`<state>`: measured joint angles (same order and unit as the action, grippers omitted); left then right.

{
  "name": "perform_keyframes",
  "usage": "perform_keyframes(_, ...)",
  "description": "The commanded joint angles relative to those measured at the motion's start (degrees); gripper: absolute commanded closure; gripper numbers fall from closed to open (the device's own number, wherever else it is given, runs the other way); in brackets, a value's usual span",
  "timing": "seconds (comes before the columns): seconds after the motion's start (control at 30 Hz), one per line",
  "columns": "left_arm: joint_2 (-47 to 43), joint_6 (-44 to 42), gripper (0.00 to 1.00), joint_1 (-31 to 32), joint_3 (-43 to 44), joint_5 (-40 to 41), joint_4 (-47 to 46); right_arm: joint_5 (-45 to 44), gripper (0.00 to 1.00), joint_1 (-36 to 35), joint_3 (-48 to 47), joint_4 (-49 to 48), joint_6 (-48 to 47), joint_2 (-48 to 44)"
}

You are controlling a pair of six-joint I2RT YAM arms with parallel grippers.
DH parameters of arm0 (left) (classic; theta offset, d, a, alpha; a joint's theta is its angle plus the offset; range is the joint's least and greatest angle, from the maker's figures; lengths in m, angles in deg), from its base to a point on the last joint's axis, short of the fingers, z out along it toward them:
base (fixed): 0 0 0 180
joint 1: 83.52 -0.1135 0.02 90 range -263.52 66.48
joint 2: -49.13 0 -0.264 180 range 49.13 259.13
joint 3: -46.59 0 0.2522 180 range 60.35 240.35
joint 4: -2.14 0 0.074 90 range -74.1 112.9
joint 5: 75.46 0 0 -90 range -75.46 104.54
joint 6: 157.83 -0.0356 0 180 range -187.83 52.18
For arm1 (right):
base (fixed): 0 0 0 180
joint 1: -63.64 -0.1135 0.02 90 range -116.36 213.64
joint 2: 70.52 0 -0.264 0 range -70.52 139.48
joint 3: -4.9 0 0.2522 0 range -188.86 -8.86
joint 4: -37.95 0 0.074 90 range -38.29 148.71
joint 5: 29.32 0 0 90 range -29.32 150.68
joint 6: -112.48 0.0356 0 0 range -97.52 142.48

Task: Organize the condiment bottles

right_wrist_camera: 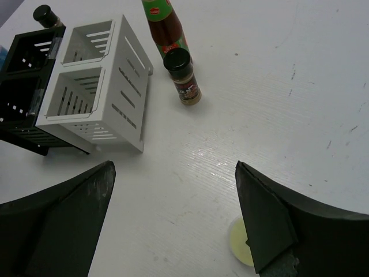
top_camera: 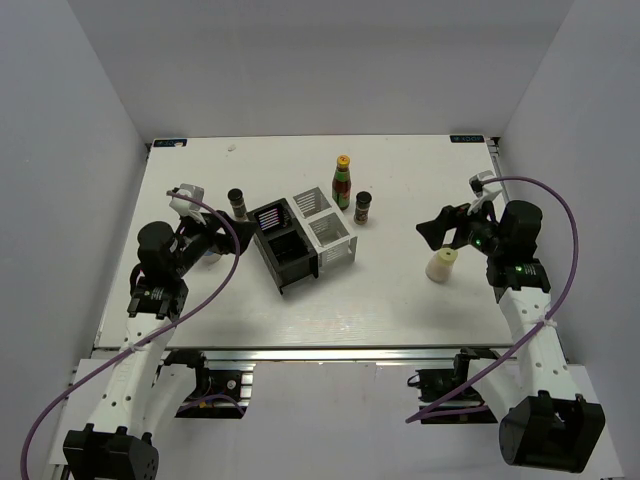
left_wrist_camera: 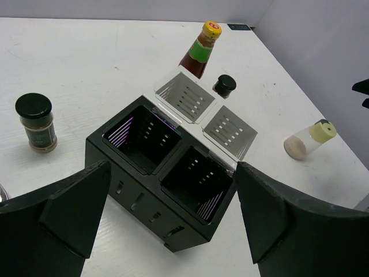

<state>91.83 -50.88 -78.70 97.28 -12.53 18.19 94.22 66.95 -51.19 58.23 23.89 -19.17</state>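
The tall red-green sauce bottle (top_camera: 342, 182) with a yellow cap stands behind the rack; it also shows in the left wrist view (left_wrist_camera: 200, 51) and the right wrist view (right_wrist_camera: 164, 26). One black-lidded spice jar (top_camera: 363, 208) stands just right of it (right_wrist_camera: 183, 76). The other spice jar (top_camera: 237, 203) stands left of the rack (left_wrist_camera: 36, 123). The cream squat bottle (top_camera: 441, 264) stands just below my right gripper (top_camera: 432, 230), which is open and empty. My left gripper (top_camera: 215, 242) is open and empty, left of the rack. A pale jar (top_camera: 209, 259) peeks out under it.
The black-and-white divided rack (top_camera: 300, 240) sits mid-table with its compartments empty; the black half (left_wrist_camera: 144, 196) faces my left gripper and the white half (right_wrist_camera: 124, 92) faces the right one. White walls close in the table on three sides.
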Motion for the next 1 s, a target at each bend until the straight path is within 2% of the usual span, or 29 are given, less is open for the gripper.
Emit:
perform_keyframes(0.0,-0.9,-0.7,0.02,-0.1,1.3,-1.1,-1.0,3.7,0.11,0.0,-2.2,-1.0,-1.1,-0.4)
perform_keyframes(0.07,-1.0,-0.7,0.02,-0.2,1.2,-0.5,-0.9,8.1,0.11,0.0,-2.4,-1.0,-6.8,-0.6)
perform_keyframes(0.13,-0.9,-0.8,0.02,-0.2,1.3,0.3,-0.4,16.5,0.1,-0.2,-3.1,0.6,-12.4,-0.4)
perform_keyframes(0.27,-0.7,-0.8,0.04,1.0,1.4,4.5,0.6,14.5,0.11,-6.6,-9.1,8.7,-20.0,1.6)
perform_keyframes(0.3,-0.6,-0.6,0.11,1.2,2.3,5.6,1.5,13.6,0.11,-9.1,-10.2,10.7,-24.1,2.5)
perform_keyframes(0.37,0.1,0.3,0.24,1.2,3.6,8.9,4.7,13.4,0.11,-10.8,-11.4,11.7,-24.4,3.7)
perform_keyframes(0.4,0.3,1.1,0.47,1.2,5.8,10.2,6.4,12.0,0.11,-12.0,-11.5,11.1,-22.3,4.1)
perform_keyframes(0.43,0.8,1.5,0.55,1.2,6.9,13.2,10.0,11.5,0.13,-12.4,-11.1,10.2,-20.9,4.5)
perform_keyframes(0.47,0.9,1.9,0.61,1.2,8.2,15.0,11.8,10.9,0.22,-12.6,-10.9,8.6,-19.5,5.4)
perform_keyframes(0.5,1.1,2.1,0.63,1.2,11.0,16.6,15.6,10.1,0.28,-12.7,-10.6,7.8,-18.0,5.8)
perform_keyframes(0.53,1.2,2.2,0.6,1.2,12.3,18.2,17.5,9.8,0.31,-12.6,-10.2,7.1,-15.8,6.0)
perform_keyframes(0.6,2.0,2.7,0.43,1.2,14.6,24.2,20.6,8.0,0.29,-12.6,-8.0,4.4,-14.0,6.0)
perform_keyframes(0.63,2.7,2.7,0.29,1.2,16.3,26.2,23.6,7.2,0.25,-12.6,-7.5,3.9,-13.6,5.6)
perform_keyframes(0.67,5.1,2.5,0.24,1.2,17.1,31.2,25.0,6.3,0.11,-12.6,-6.6,3.6,-13.2,4.8)
perform_keyframes(0.73,8.2,1.9,0.17,1.2,19.0,34.4,28.7,4.8,0.11,-12.7,-6.4,3.2,-12.2,4.4)
perform_keyframes(0.83,13.8,1.2,0.11,1.2,19.6,38.7,30.5,2.1,0.11,-13.9,-6.5,4.1,-11.4,3.8)
perform_keyframes(0.87,14.9,0.9,0.06,1.2,19.7,39.5,30.5,1.4,0.11,-14.6,-6.3,4.3,-11.4,3.6)
perform_keyframes(0.97,17.8,0.5,0.02,1.2,19.6,41.8,29.7,0.9,0.11,-15.0,-5.5,4.6,-12.0,3.7)
